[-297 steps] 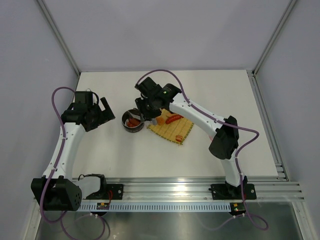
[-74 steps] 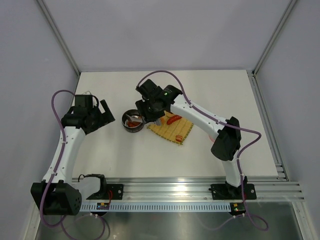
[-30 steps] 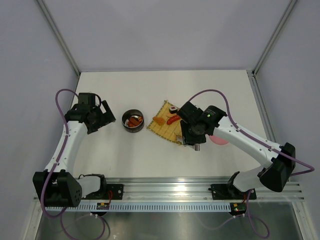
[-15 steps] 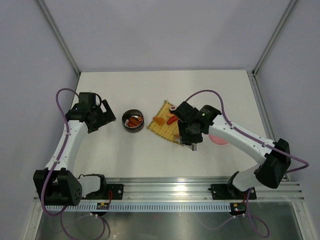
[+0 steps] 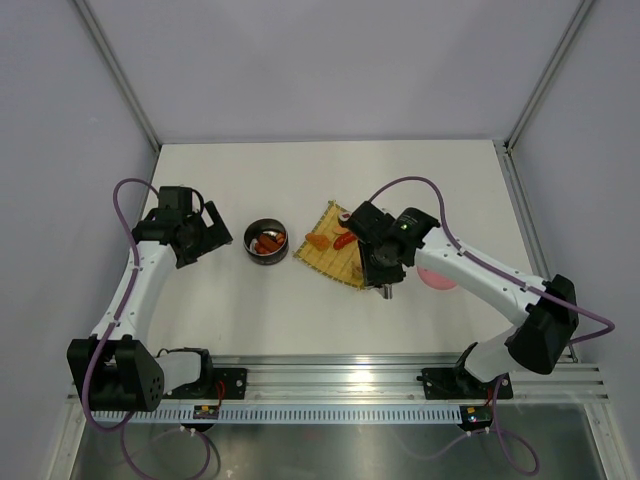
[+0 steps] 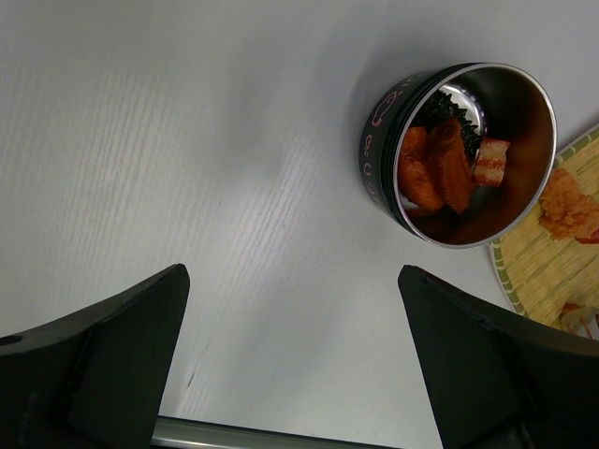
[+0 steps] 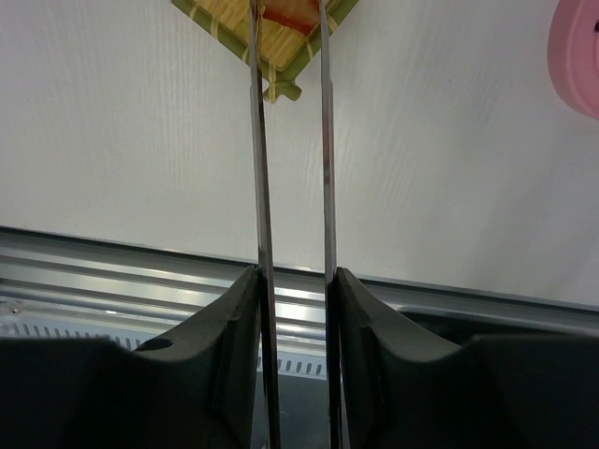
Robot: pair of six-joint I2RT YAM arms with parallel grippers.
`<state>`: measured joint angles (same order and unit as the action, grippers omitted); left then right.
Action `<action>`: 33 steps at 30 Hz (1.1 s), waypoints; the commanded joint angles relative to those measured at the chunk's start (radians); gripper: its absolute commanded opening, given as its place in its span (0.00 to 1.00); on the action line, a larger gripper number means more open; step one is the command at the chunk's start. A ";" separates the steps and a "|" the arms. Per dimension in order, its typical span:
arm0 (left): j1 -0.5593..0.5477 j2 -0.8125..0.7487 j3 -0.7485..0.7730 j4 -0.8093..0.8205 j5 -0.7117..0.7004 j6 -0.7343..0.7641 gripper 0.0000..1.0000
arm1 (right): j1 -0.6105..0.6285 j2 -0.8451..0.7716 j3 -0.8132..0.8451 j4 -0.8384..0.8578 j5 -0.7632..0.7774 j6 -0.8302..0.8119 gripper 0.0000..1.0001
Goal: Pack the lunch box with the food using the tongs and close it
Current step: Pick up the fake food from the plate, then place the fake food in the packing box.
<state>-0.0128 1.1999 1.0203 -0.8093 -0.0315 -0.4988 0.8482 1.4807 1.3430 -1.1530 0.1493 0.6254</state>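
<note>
- On the white table, the left gripper hung with jaws wide apart, near the lunch box.
- The right gripper pinched the tongs, tips at the mat corner.
- The lunch box held orange food.
- The pink lid lay right of the mat.

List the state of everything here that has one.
lunch box: open, lid off, partly filled with food.
lid: lying flat on the table, off the box.
tongs: held in the right gripper, arms squeezed close, straddling a red piece on the mat.
left gripper: open, empty.
</note>
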 commanded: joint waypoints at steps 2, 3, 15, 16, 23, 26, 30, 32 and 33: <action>0.005 -0.013 0.000 0.035 -0.019 -0.004 0.99 | 0.000 -0.010 0.088 -0.020 0.061 -0.013 0.26; 0.005 -0.016 0.001 0.033 -0.021 -0.004 0.99 | 0.000 -0.010 0.114 -0.020 0.062 -0.018 0.26; 0.005 -0.056 0.001 0.018 -0.008 -0.015 0.99 | 0.031 0.150 0.427 0.079 0.027 -0.124 0.25; 0.005 -0.063 0.001 0.016 -0.008 -0.017 0.99 | 0.038 0.167 0.450 0.091 0.024 -0.133 0.25; 0.005 -0.091 0.004 -0.004 -0.008 -0.018 0.99 | 0.068 0.364 0.657 0.156 -0.065 -0.207 0.25; 0.005 -0.095 0.011 -0.010 -0.010 -0.020 0.99 | 0.075 0.450 0.748 0.173 -0.091 -0.231 0.25; 0.005 -0.102 0.011 -0.014 -0.010 -0.021 0.99 | 0.077 0.558 0.817 0.154 -0.082 -0.248 0.26; 0.005 -0.103 0.011 -0.016 -0.018 -0.018 0.99 | 0.077 0.590 0.840 0.148 -0.100 -0.251 0.28; 0.005 -0.103 0.011 -0.017 -0.019 -0.017 0.99 | 0.078 0.596 0.844 0.148 -0.103 -0.250 0.29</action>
<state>-0.0128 1.1236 1.0206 -0.8341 -0.0341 -0.5087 0.9165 2.0567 2.1231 -1.0149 0.0761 0.4068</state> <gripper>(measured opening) 0.988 0.393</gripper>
